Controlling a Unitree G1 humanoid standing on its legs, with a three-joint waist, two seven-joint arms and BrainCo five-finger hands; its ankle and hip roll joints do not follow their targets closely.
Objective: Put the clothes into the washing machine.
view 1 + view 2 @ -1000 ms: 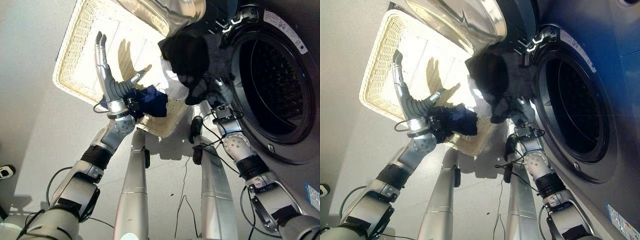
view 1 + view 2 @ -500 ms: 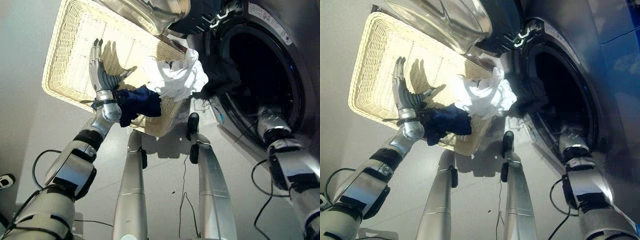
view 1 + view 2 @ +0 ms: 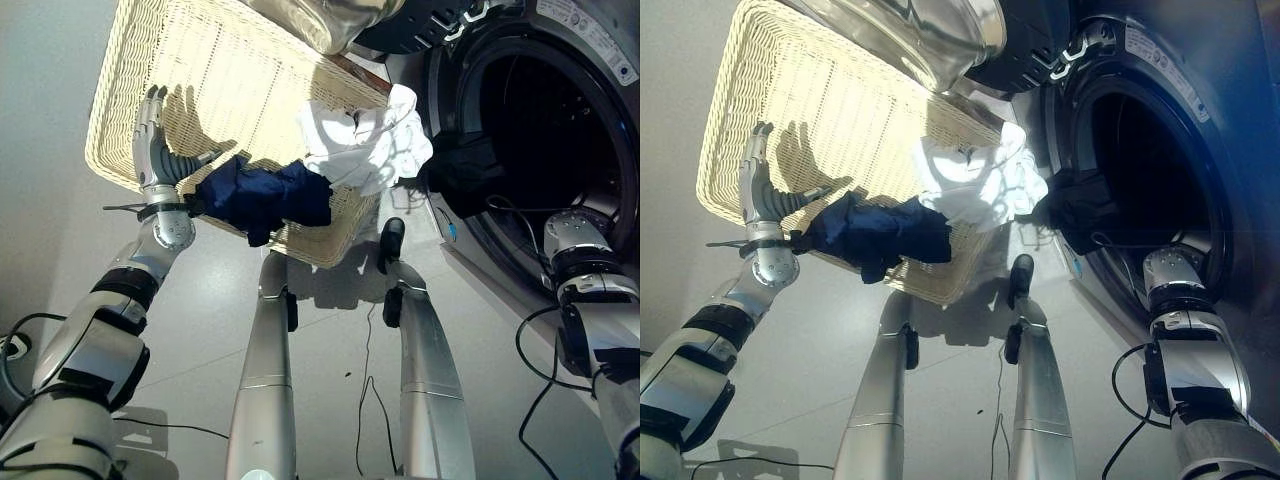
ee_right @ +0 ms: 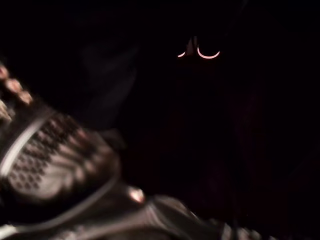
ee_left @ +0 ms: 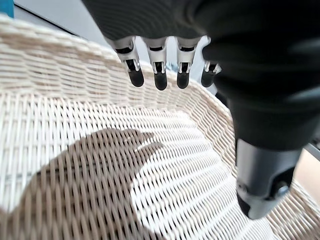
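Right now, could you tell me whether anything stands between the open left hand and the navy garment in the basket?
Nothing visible does: the left hand hovers open over the wicker basket, with the navy garment lying uncovered just beside it.

The basket (image 3: 200, 70) is cream and woven. One cloth (image 3: 262, 195) is dark blue. Another cloth (image 3: 365, 145) is white.

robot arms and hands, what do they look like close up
Both arms are silver-grey metal segments with black bands at the joints. The left hand has slim silver fingers with dark rounded tips and a dark ribbed cover around the base of its thumb. The right arm shows a round silver joint and a stout black cuff below it.
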